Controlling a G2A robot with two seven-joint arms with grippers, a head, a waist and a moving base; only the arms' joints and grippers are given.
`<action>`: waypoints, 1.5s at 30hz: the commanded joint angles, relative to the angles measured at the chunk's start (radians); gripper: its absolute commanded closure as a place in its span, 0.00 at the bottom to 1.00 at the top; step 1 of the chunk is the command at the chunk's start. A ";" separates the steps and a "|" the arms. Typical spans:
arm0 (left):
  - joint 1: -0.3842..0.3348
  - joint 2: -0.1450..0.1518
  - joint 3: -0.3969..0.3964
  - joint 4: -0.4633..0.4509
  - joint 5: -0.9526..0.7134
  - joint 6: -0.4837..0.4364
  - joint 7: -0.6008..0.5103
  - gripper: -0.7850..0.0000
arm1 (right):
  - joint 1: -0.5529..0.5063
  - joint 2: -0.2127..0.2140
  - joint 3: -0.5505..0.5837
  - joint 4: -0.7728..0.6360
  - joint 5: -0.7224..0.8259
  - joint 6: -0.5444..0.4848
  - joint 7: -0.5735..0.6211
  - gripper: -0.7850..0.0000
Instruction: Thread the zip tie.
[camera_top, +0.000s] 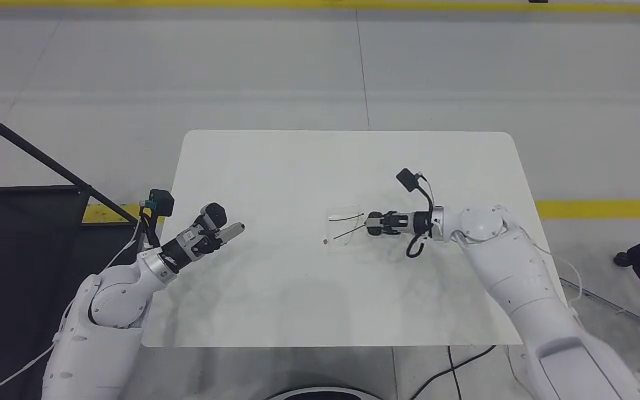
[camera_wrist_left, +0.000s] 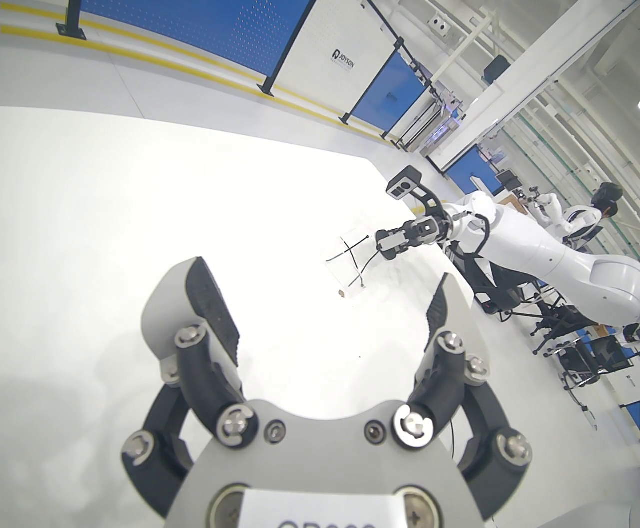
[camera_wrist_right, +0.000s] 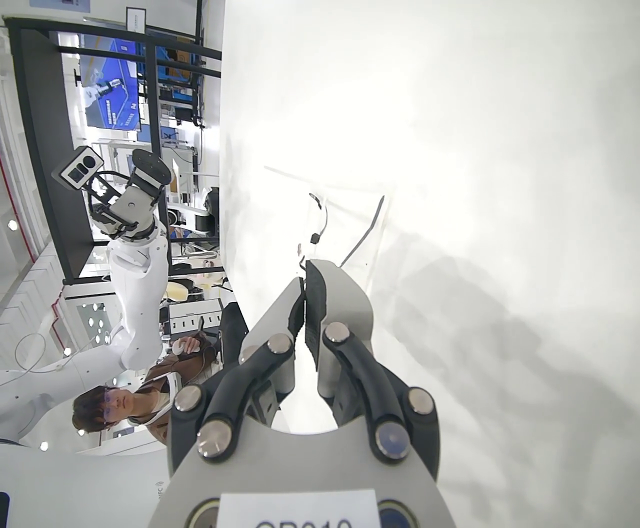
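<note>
I work over a white table (camera_top: 300, 290) that takes up most of what lies below me.

My left gripper (camera_wrist_left: 325, 280) hangs above the table's left side, about midway between the near and far edges. Its jaws are spread wide, with nothing between the ribbed black pads (camera_wrist_left: 212, 300). It is well apart from the work on the other side.

My right gripper (camera_wrist_right: 303, 267) is low over the table, right of centre, pointing toward the left one. Its jaws are pressed together at the tips. As far as I can make out, they pinch one end of a thin black zip tie (camera_top: 350, 233), which runs away from my fingertips toward the table's middle.

A clear sheet (camera_wrist_right: 350, 225) lies flat on the table just in front of the right gripper, and the zip tie stretches across it.

A second zip tie (camera_wrist_right: 325, 217), black and curved, lies on the same sheet beside the first. I cannot tell whether the two touch.

A small brownish speck (camera_wrist_left: 341, 293) sits on the table just beside the sheet's corner.
</note>
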 joint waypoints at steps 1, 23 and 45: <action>0.000 0.000 0.000 0.000 0.000 0.000 0.000 0.00 | -0.010 0.008 0.018 -0.013 0.007 -0.035 0.001 1.00; -0.242 0.027 0.184 0.042 -0.236 0.014 -0.407 0.00 | -0.247 0.139 0.234 -0.746 -0.156 0.091 0.141 1.00; -0.287 0.022 0.292 0.030 -0.232 0.073 -0.409 0.00 | -0.235 0.139 0.171 -0.836 -0.211 0.087 0.157 1.00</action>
